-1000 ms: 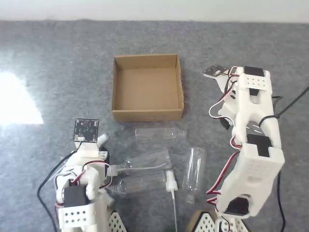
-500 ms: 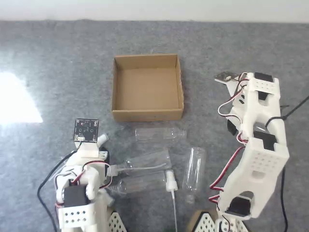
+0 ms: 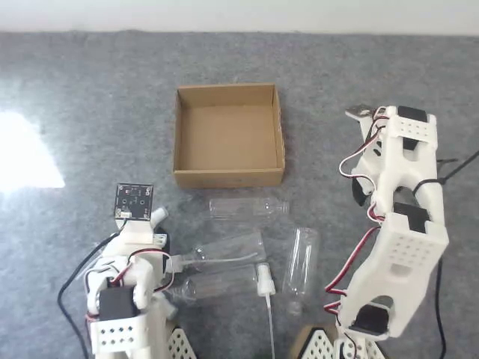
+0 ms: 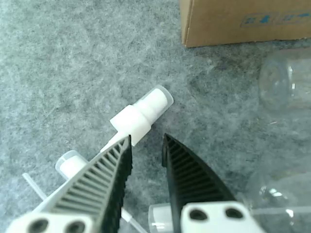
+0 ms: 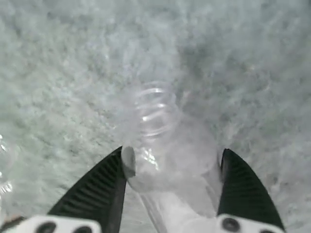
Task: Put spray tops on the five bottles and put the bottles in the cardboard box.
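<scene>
Bottle (image 5: pixel 155 111), clear with threaded neck, clamped in right gripper (image 5: pixel 173 154); left gripper (image 4: pixel 146 140) fingers narrowly parted beside white spray top (image 4: pixel 141 114) near cardboard box (image 4: pixel 243 22).

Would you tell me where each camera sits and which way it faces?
High view: fixed above the table, looking down at the cardboard box and four bottles; both arms show.
Left wrist view: on the left arm, facing along the open left gripper toward a spray top.
Right wrist view: on the right arm, facing down past the right gripper, shut on a clear bottle.
Shared: high and left wrist views both show the box.
</scene>
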Motion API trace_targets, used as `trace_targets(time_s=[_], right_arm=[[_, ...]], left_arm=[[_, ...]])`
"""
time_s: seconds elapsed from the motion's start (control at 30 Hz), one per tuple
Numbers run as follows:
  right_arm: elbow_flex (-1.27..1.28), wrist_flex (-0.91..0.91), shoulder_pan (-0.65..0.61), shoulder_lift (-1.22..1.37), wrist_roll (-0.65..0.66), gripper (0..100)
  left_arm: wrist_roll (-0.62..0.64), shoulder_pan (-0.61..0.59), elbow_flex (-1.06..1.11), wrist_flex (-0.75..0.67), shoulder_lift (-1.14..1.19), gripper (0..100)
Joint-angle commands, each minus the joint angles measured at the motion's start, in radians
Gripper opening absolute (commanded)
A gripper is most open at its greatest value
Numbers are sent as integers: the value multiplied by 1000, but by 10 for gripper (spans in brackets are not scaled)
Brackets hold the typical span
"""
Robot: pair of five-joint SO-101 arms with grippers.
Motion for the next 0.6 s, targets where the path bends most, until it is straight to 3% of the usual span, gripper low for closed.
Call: trace_targets(time_s=[0.0,0.4,0.57], right_arm=[[-49,16,-33,-22,-92,214],[-48,24,-127,-13,-198,221],[-48,31,-160,-13,-196,347]], left_arm=[[12,2,-8,5,-17,98],[12,2,-8,5,-17,98],[12,2,-8,5,-17,98]])
